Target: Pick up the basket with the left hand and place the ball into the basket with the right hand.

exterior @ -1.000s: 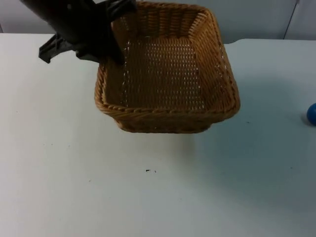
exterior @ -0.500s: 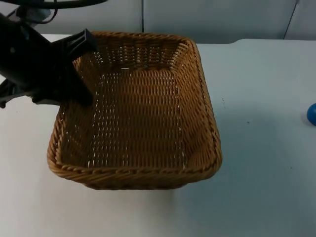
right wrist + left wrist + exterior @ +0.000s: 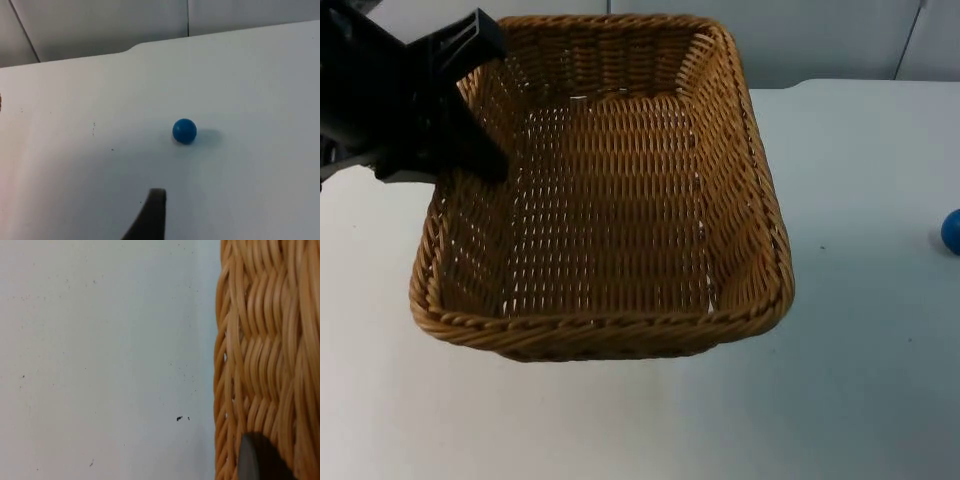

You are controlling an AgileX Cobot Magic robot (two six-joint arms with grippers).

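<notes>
The white table [image 3: 860, 400] lies nearest, with a few dark specks [image 3: 179, 418] on its surface beside the basket wall. Above it, the woven wicker basket [image 3: 610, 230] is held off the table, tilted so that its open interior faces the overhead camera; its near rim [image 3: 590, 330] sits lowest in that view. The left gripper [image 3: 485, 150] is clamped on the basket's left wall near the far corner, one black finger [image 3: 480, 160] inside the wall. From the left wrist, a dark fingertip [image 3: 257, 460] presses against the wicker weave [image 3: 265, 340].

To the right, well apart from the basket, the blue ball [image 3: 951, 231] rests on the table at the edge of the overhead view. From the right wrist, the ball [image 3: 184, 131] lies on bare table ahead of the right gripper's fingertip [image 3: 152, 212]. Whether the right gripper is wide or narrow cannot be determined. The grey partition wall [image 3: 820, 35] stands at the far end.
</notes>
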